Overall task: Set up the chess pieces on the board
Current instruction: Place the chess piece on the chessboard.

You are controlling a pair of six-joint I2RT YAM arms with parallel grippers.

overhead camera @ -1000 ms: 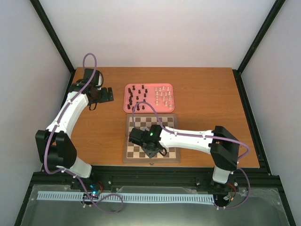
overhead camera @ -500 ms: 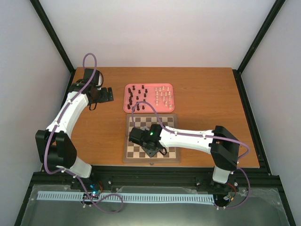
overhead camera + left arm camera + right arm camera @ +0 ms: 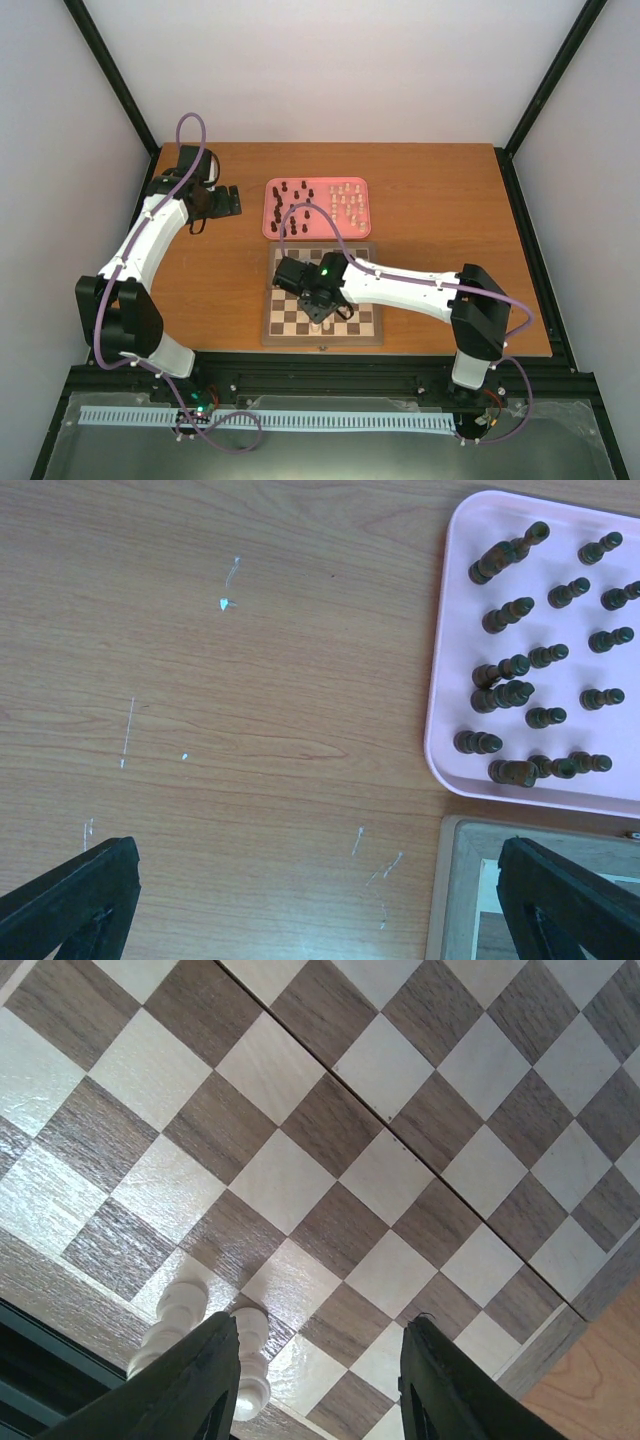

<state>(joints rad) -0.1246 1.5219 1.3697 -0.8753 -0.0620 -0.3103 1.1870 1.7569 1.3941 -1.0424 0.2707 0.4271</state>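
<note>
Right wrist view: right fingers (image 3: 195,1390) apart above the chessboard (image 3: 400,1110)
Two white chess pieces (image 3: 172,1312) stand beside one finger; left fingers (image 3: 70,900) spread wide over the counter (image 3: 250,680)

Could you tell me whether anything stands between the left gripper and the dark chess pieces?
Nothing visible does: only bare table and the low rim of the pink tray lie between the left gripper and the dark chess pieces.

2 arms, same build: left arm (image 3: 150,225) and right arm (image 3: 400,288), white rounded shells, black blocky joints and bases. Purple cable (image 3: 179,130) loops along each. Green light (image 3: 324,271) on right wrist. Small dark dots along white links. Fingers (image 3: 190,1380) matte black, tapered.
</note>
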